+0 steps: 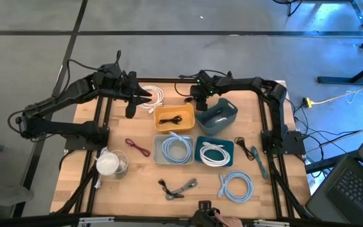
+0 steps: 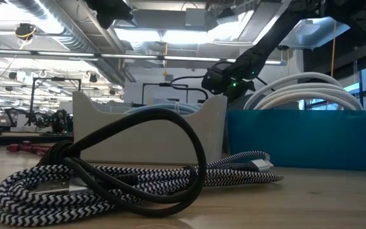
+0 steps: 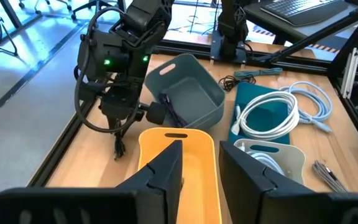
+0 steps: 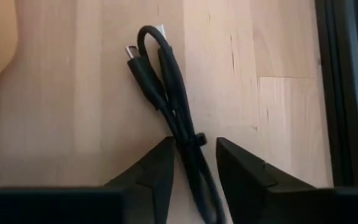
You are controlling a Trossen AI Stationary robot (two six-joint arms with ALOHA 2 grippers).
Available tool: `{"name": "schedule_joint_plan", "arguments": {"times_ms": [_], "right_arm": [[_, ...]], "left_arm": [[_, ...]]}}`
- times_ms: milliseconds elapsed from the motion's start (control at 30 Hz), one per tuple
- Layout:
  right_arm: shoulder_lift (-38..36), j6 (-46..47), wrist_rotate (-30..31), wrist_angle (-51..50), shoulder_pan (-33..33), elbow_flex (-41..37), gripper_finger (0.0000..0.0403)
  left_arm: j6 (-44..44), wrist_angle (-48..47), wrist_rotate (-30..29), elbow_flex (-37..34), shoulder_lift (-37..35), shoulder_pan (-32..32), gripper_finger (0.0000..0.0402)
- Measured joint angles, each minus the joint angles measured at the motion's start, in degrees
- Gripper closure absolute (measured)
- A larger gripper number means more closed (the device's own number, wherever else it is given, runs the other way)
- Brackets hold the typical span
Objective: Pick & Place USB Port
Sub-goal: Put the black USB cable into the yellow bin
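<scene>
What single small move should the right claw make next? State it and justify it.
Probably finish closing the right claw on the black cable. The folded cable lies on the bare wooden table and runs between the two fingers, which still show gaps on either side, so nothing looks gripped yet. Lifting first would likely leave it behind.

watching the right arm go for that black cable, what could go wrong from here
The right gripper straddles the thin tied middle of the black cable, so it may slip out as the fingers close. Its loose loop could then drag and snag the rim of the yellow bin close by.
</scene>
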Motion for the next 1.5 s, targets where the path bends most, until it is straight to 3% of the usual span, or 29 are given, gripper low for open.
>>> {"name": "schedule_joint_plan", "arguments": {"times_ms": [233, 733, 1000, 1133, 1233, 1367, 1500], "right_arm": [[-0.14, -0.02, -0.01, -1.77, 0.02, 0.05, 0.0388], [-3.25, 1.36, 2.36, -14.82, 0.34, 7.58, 0.0402], [-12.79, 5.12, 2.54, -23.76, 2.77, 9.99, 0.0403], [-21.22, 9.04, 2.53, -25.31, 6.32, 9.1, 0.0403], [-27.27, 12.26, 2.47, -25.16, 10.02, 8.32, 0.0403], [-33.62, 17.1, 2.38, -20.48, 15.57, 7.2, 0.0403], [-35.91, 19.17, 2.38, -10.59, 21.0, 5.84, 0.0403]], "left_arm": [[0.02, -0.01, 0.0, 0.0, 0.0, 0.0, 0.0302], [1.15, -0.32, -0.02, 0.0, 0.0, 0.0, 0.0302], [0.31, -0.49, -3.5, -5.25, 0.0, 0.12, 0.0308], [-2.68, 11.21, -3.08, -14.03, -0.35, 0.03, 0.0309], [-5.36, 24.97, -2.16, -21.39, -0.73, -0.71, 0.0309], [-9.78, 51.13, 1.06, -30.39, -0.78, -2.34, 0.0307], [-11.27, 76.15, 0.59, -36.4, 0.5, -4.87, 0.0307]]}}
